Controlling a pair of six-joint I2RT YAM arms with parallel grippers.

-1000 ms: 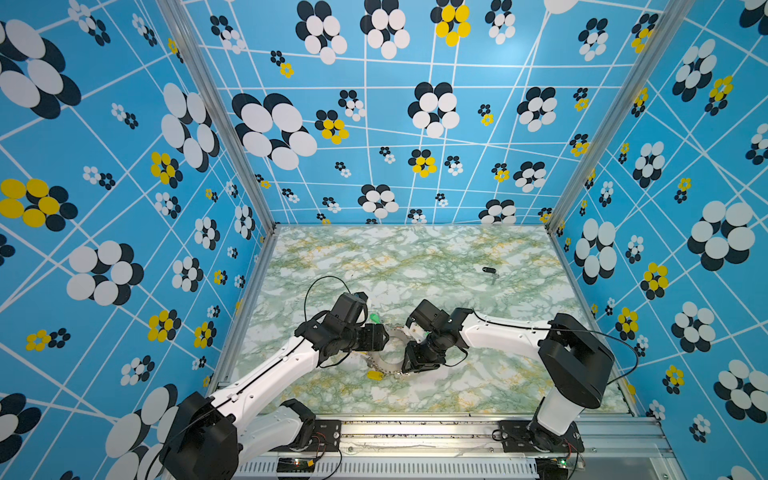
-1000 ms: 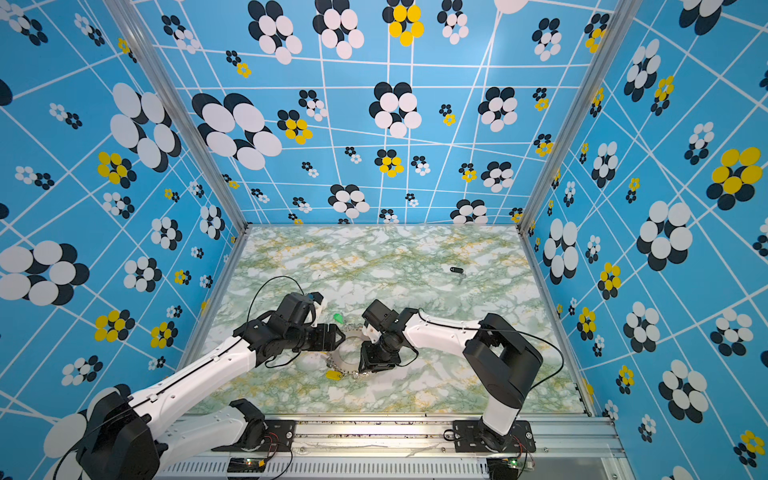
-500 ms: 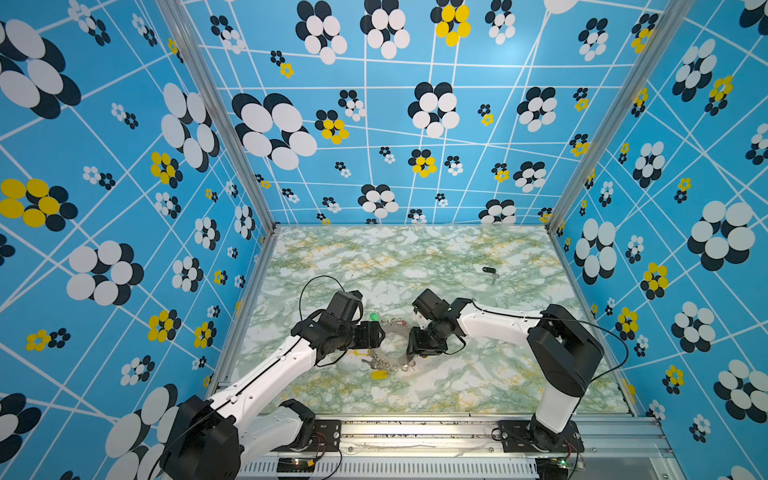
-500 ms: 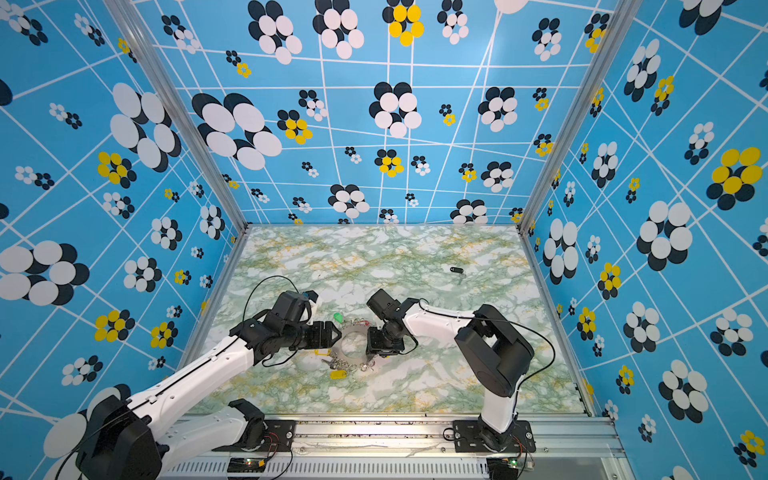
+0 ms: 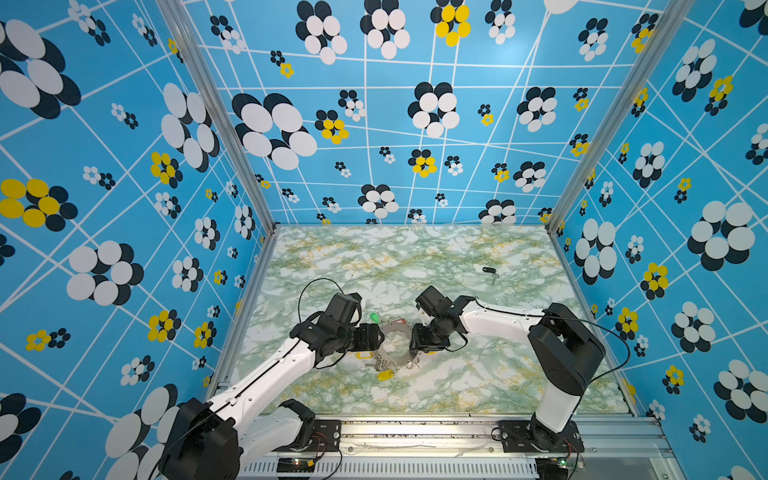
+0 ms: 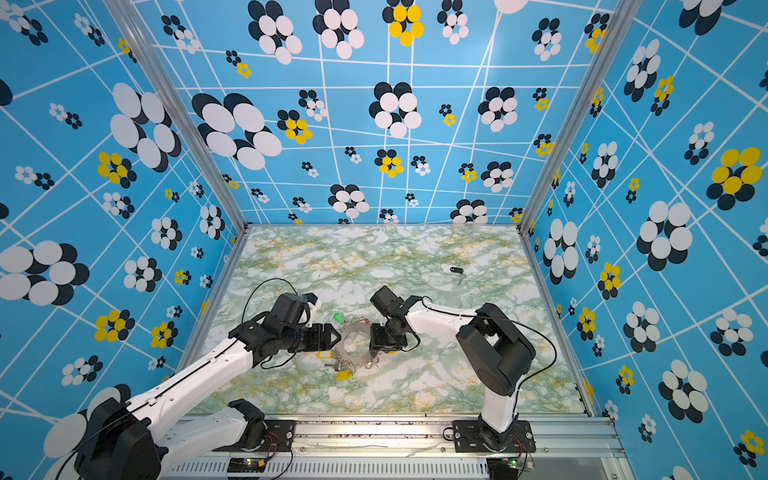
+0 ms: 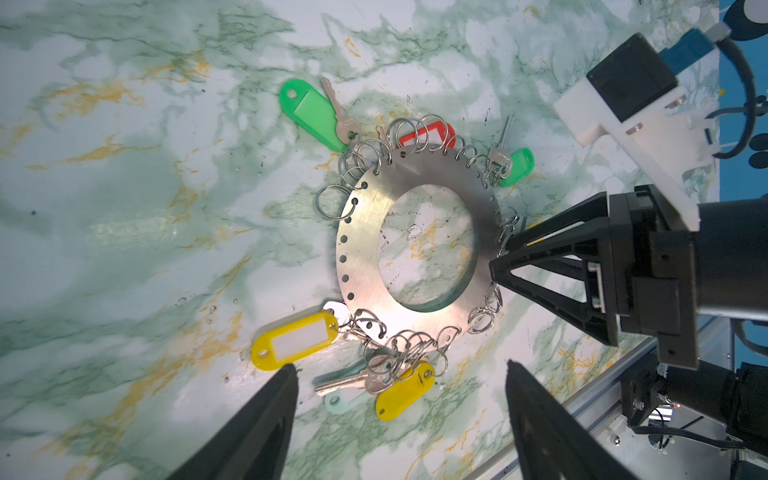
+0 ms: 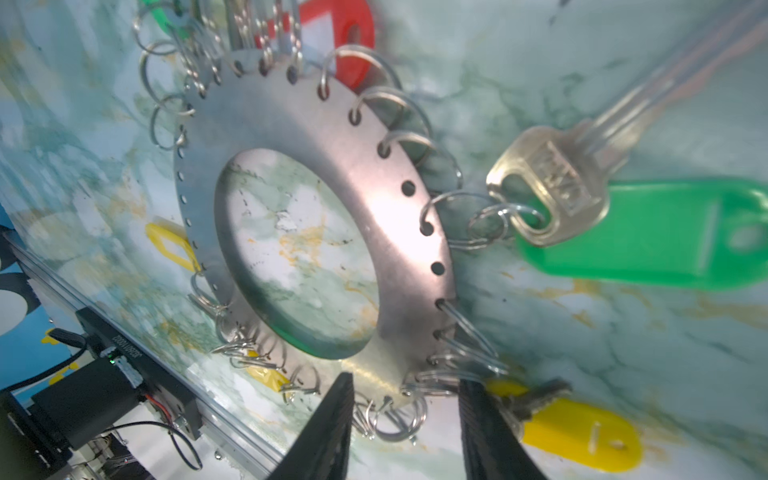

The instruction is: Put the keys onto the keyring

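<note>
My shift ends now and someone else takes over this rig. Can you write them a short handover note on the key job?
Left gripper: open and empty, beside the keyring.
Right gripper: jaws part open, astride the keyring's rim among its wire loops. It grips nothing.
The keyring lies near the front of the marble table, between the two grippers.
The black-tagged key lies alone toward the back right of the table, untouched.
Done: the black-tagged key is not yet on the keyring.
To do: fetch the black-tagged key and hook it onto the keyring.
</note>
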